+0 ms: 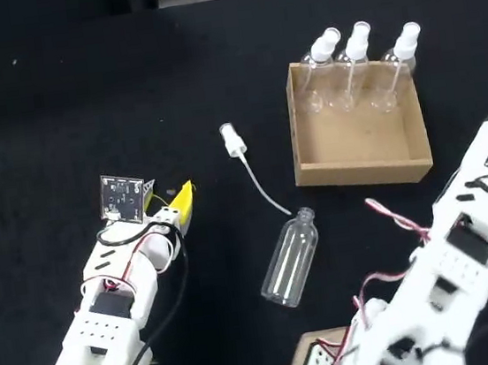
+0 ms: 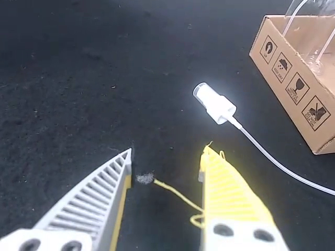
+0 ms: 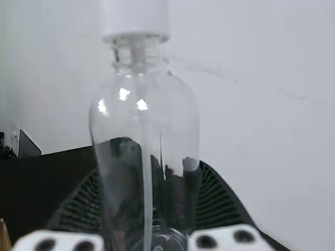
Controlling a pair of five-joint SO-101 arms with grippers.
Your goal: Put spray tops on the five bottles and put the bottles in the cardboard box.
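Left end effector (image 2: pixel 166 152) partly open, empty, near loose spray top (image 2: pixel 214 104) on counter (image 1: pixel 82 95). Pinch white head, not thin tube (image 2: pixel 272 159). Right end effector (image 3: pixel 152 178) clamped round capped bottle (image 3: pixel 144 130); set upright in cardboard box (image 1: pixel 363 170) beside three boxed bottles (image 1: pixel 358 62). Uncapped bottle (image 1: pixel 291 257) lying near tube end.

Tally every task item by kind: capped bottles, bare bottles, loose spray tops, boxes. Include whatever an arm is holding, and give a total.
Cardboard box: 1
Bottle with spray top: 4, three in the box, one in the right tool
Bottle without a top: 1, lying on the table
Loose spray top: 1
Total: 7
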